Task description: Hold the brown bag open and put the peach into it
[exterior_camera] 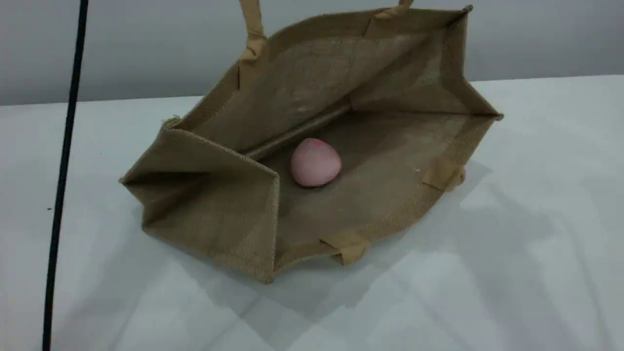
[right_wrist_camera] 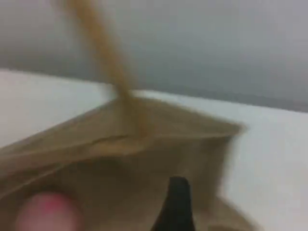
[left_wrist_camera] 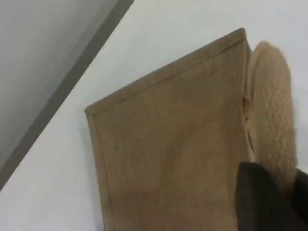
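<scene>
The brown bag [exterior_camera: 234,214] lies on its side on the white table, its mouth gaping toward the camera. One light-tan handle [exterior_camera: 252,29] runs taut upward out of the scene view and holds the upper side raised. The peach [exterior_camera: 315,162] rests inside on the bag's lower wall. Neither arm shows in the scene view. In the left wrist view my left gripper [left_wrist_camera: 269,202] is shut at the padded handle [left_wrist_camera: 272,106], beside the bag's outer wall [left_wrist_camera: 168,154]. My right gripper [right_wrist_camera: 175,211] hovers open at the bag's mouth, apart from the blurred peach [right_wrist_camera: 45,211].
A black cable [exterior_camera: 61,175] hangs down the left side of the scene view. The white table [exterior_camera: 487,268] spreads around the bag, with a grey wall behind it. The bag's other handle [exterior_camera: 348,246] lies flat at its front rim.
</scene>
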Motion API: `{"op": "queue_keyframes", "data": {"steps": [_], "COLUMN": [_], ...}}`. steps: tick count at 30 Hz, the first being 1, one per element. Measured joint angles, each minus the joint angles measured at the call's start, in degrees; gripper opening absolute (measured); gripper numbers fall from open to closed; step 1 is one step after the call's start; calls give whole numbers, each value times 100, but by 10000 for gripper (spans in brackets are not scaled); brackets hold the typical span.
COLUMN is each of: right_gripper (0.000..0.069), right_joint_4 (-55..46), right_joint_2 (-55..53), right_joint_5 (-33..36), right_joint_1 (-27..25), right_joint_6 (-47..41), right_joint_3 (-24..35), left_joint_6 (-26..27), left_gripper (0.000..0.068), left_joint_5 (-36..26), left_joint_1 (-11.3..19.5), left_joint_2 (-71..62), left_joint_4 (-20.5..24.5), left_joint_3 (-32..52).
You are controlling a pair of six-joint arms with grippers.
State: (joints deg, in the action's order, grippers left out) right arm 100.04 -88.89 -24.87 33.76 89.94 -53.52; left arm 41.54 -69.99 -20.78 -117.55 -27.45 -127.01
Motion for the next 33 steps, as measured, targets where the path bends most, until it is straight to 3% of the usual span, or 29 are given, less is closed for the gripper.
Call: {"op": "queue_keyframes", "data": {"steps": [5, 11, 20, 24, 29, 33], "right_gripper": [563, 563, 563, 563, 563, 563], "right_joint_4": [-21, -26, -9, -9, -26, -26], "right_joint_2": [0, 0, 0, 0, 0, 7], "right_joint_5": [842, 899, 745, 1041, 1817, 2520], "right_joint_1": [175, 175, 175, 175, 175, 175], "right_joint_6": [0, 0, 0, 0, 0, 0], "right_joint_3": [56, 56, 56, 56, 56, 56], "left_joint_6": [0, 0, -133, -483, -1139, -1867], "left_gripper": [87, 120, 486, 542, 547, 547], "left_joint_5": [0, 0, 12, 12, 7, -6], "left_joint_1": [0, 0, 0, 6, 6, 6], "left_joint_2": [0, 0, 10, 10, 183, 458], "left_joint_4": [0, 0, -7, 95, 609, 1404], "left_joint_3": [0, 0, 0, 0, 0, 6]}}
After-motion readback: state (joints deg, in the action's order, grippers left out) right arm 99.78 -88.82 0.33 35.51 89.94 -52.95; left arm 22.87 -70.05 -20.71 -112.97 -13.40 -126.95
